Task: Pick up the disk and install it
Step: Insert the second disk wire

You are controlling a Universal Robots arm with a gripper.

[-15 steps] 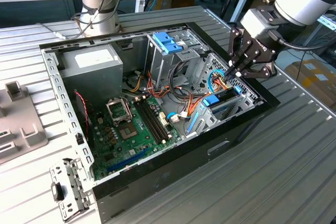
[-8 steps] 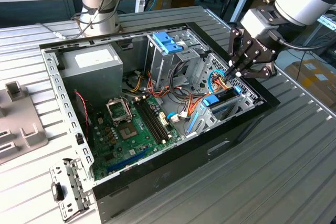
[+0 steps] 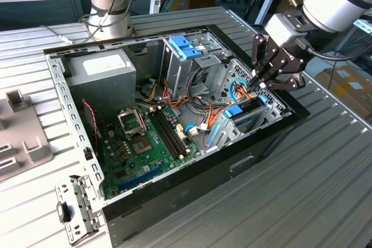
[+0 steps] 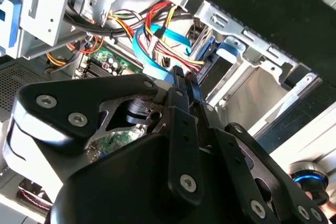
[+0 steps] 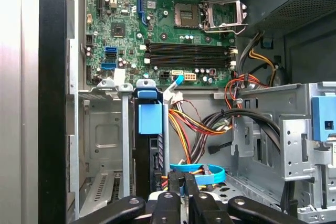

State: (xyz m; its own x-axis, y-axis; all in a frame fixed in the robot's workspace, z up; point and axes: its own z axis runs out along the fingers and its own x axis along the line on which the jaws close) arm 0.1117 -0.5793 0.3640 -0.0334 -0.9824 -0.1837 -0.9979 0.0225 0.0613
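Open computer case (image 3: 70,79): cables (image 5: 184,129) crowd disk (image 5: 149,145); end effector (image 3: 260,82) above.

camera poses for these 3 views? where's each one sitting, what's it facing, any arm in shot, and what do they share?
Exterior view: off the arm, raised, looking down into the open black desktop computer case; grey arm and black gripper at the exterior view's right.
First wrist view: on the arm, facing the green motherboard and the dark blue-railed disk; gripper at the frame edge.
Second wrist view: behind the gripper, facing the coloured cable bundle.
Shared: gripper and case interior.
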